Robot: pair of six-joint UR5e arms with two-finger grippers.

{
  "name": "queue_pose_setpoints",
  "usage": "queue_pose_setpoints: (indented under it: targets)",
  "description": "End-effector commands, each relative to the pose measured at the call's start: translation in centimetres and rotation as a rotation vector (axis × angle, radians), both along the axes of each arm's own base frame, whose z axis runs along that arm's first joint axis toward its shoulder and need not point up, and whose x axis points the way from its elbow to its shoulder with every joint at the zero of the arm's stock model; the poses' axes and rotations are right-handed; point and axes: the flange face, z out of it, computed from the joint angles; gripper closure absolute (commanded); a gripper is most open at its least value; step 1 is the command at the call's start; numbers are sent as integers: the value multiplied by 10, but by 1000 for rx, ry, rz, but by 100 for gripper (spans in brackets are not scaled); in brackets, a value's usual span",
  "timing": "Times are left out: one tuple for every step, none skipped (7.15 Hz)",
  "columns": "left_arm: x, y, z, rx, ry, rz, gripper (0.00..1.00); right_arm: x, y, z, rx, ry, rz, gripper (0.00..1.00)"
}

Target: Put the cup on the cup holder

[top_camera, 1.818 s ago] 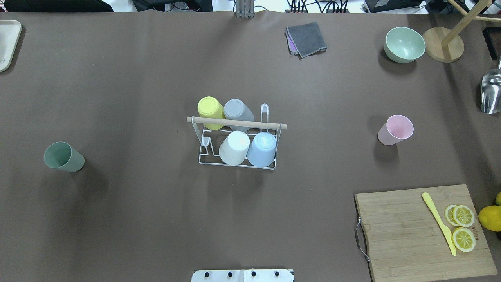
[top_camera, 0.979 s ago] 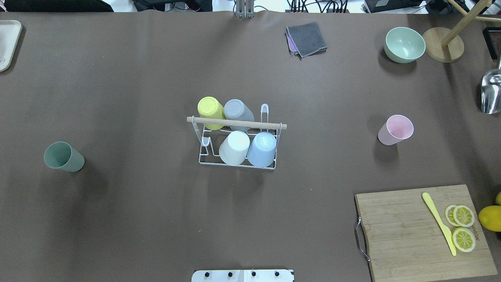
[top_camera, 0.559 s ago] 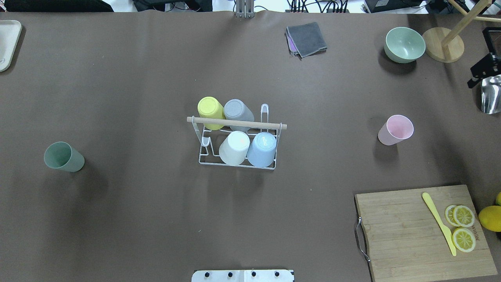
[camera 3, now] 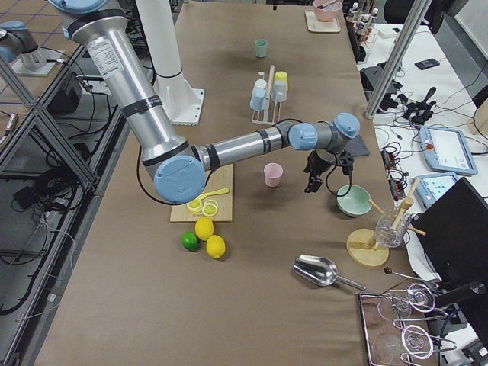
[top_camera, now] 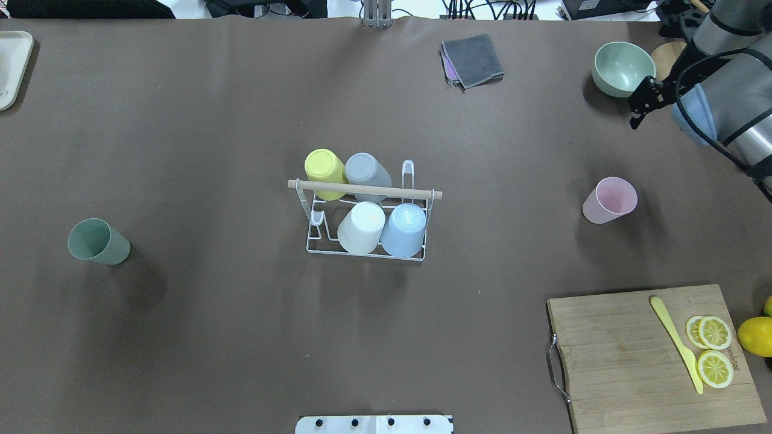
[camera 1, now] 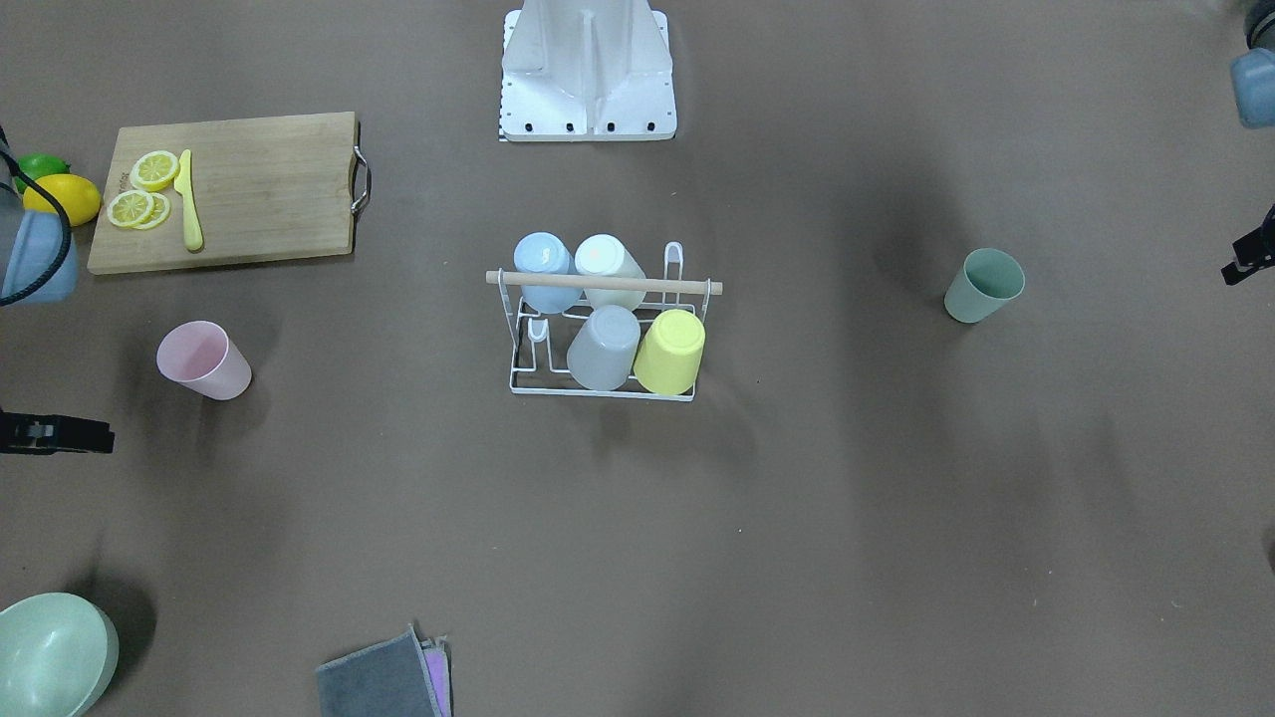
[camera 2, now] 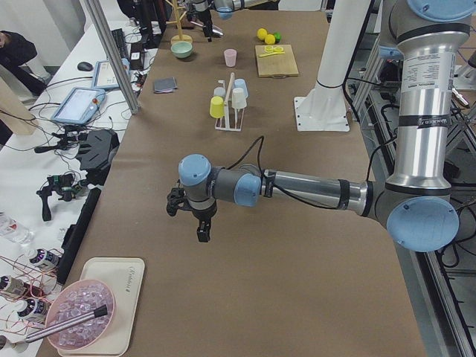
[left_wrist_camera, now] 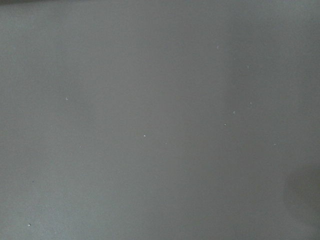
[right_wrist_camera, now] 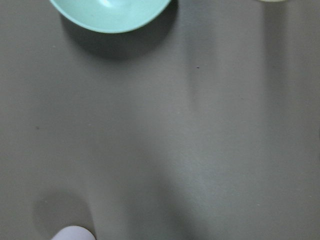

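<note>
The white wire cup holder (top_camera: 312,240) with its wooden rod (top_camera: 364,189) stands mid-table and also shows in the front view (camera 1: 523,383). Four upside-down cups sit on it: yellow, grey, white and blue. A pink cup (top_camera: 610,200) stands upright to its right, and a green cup (top_camera: 96,241) stands far to the left. My right gripper (top_camera: 640,103) hovers beyond the pink cup, beside the green bowl; its jaws are open. My left gripper (camera 2: 202,229) hangs over bare table beyond the green cup; it is open. Neither wrist view shows fingers.
A green bowl (top_camera: 623,68) and a wooden stand base (top_camera: 663,57) sit at the far right. A grey cloth (top_camera: 473,59) lies at the far edge. A cutting board (top_camera: 639,361) holds lemon slices and a yellow knife. A cream tray (top_camera: 12,66) sits far left.
My right arm has come in from the right edge and moved left, so its gripper now hovers next to the green bowl. The cups and the holder have not moved.
</note>
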Motion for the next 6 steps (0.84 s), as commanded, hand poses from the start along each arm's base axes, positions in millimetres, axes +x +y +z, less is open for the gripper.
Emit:
queue_pose_setpoints:
  targets:
    - [-1, -6, -33, 71, 10, 1, 3, -48, -19, 3, -39, 18, -51, 0]
    - [-1, -14, -61, 120, 19, -7, 3, -67, -14, 5, -53, 17, -78, 0]
    - [-6, -35, -88, 168, 24, -24, 3, -82, -18, 4, -66, 14, -97, 0]
    - [-12, -69, -109, 175, 28, -65, 3, -88, -20, 4, -129, 2, -104, 0]
    - [-8, -122, -115, 135, 12, -102, 3, -98, -17, -3, -206, 4, -116, 0]
    - [-2, -182, -132, 79, -22, -161, 3, -105, -13, -5, -227, 10, -151, 0]
